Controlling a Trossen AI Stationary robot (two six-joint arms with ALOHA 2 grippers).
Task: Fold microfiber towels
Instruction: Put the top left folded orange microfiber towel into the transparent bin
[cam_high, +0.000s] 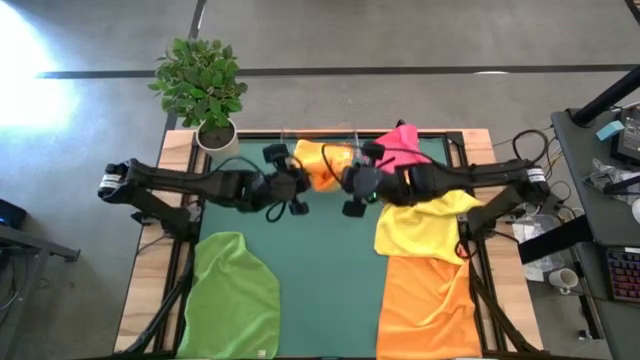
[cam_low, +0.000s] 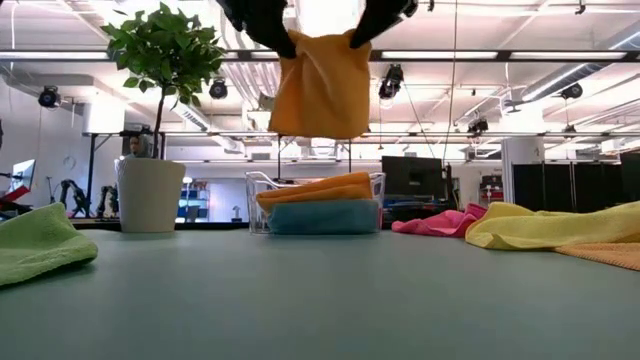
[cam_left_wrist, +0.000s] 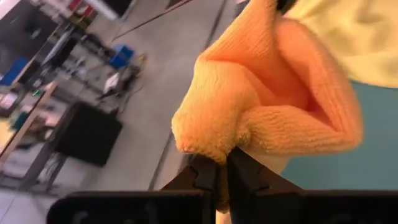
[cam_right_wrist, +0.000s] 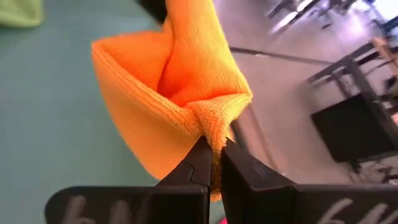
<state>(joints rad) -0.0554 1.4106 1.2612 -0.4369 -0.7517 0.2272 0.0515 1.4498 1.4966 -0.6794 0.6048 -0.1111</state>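
An orange microfiber towel (cam_low: 322, 85) hangs folded between my two grippers, high above the green mat, in front of the tray; it also shows in the high view (cam_high: 320, 165). My left gripper (cam_low: 268, 28) is shut on its upper left corner. My right gripper (cam_low: 378, 20) is shut on its upper right corner. A clear tray (cam_low: 375, 190) at the far middle holds a folded orange towel (cam_low: 315, 190) on a folded light blue one (cam_low: 322, 216). Pink (cam_high: 400, 145), yellow (cam_high: 425, 225), orange (cam_high: 425, 295) and green (cam_high: 235, 295) towels lie on the table. My left gripper pinches the towel's upper left corner (cam_left_wrist: 214, 152) between its two fingers; the cloth is bunched there. The towel hangs below the fingers, lifted clear of the table. My right gripper pinches the towel's upper right corner (cam_right_wrist: 214, 134) between its two fingers, at a bunched, hemmed edge. The towel hangs below, clear of the table, its top edge sagging a little between the two grippers.
A potted plant (cam_high: 205, 90) stands at the table's far left corner. The green towel drapes over the near left edge, the yellow and orange ones over the near right. The mat's middle (cam_high: 320, 270) is bare.
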